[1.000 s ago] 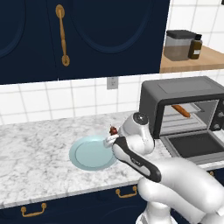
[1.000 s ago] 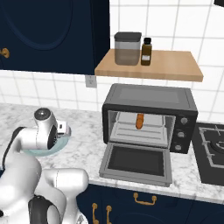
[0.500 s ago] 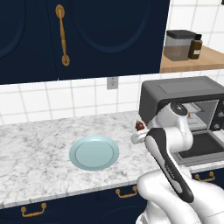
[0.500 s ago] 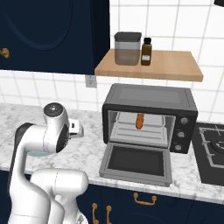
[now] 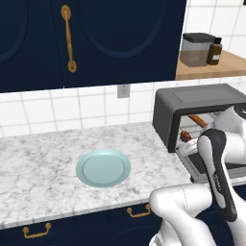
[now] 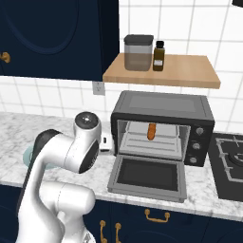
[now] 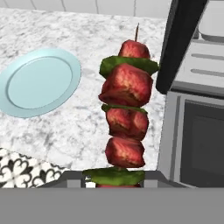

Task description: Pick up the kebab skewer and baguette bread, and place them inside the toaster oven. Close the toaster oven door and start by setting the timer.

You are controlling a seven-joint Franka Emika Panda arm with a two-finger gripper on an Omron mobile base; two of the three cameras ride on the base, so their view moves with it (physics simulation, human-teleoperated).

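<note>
The toaster oven door [image 6: 149,174] is hanging fully open, leaving the toaster oven [image 6: 163,124] mouth free. Inside, the baguette bread [image 6: 151,130] is occupying the rack's middle, with room lying open on either side. The oven's left wall is standing just beside the kebab skewer [image 7: 126,118].

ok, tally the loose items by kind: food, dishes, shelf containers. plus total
Food: 2, the skewer held over the counter beside the oven and the baguette on its rack
Dishes: 1, the plate
Shelf containers: 2, the canister and the bottle
Total: 5
</note>
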